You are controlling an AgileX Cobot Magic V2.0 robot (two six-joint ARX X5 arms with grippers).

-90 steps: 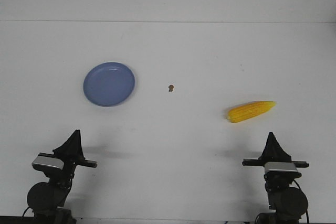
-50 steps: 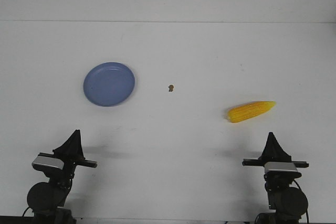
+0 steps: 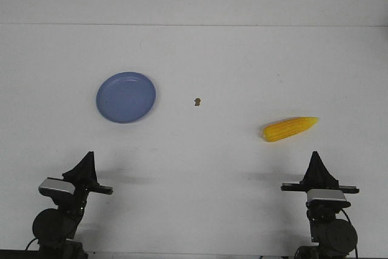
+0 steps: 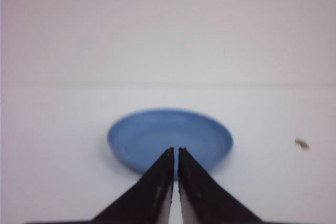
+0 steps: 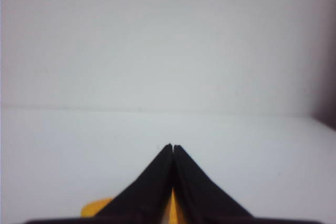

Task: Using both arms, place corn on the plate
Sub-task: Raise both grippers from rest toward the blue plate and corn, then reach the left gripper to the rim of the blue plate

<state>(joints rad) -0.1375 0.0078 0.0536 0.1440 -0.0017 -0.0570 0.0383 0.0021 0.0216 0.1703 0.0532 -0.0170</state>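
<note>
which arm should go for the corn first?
Right. The corn lies just ahead of the right gripper; the left gripper sits across the table, facing the plate. Both are shut and empty.

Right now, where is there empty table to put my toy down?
Lots of room: between the blue plate and the corn, apart from a tiny brown speck; also the whole far side behind them. Nowhere is crowded.

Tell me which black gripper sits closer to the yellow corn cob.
The right gripper: the yellow corn cob lies just ahead of it, while the left gripper faces the round blue plate instead.
</note>
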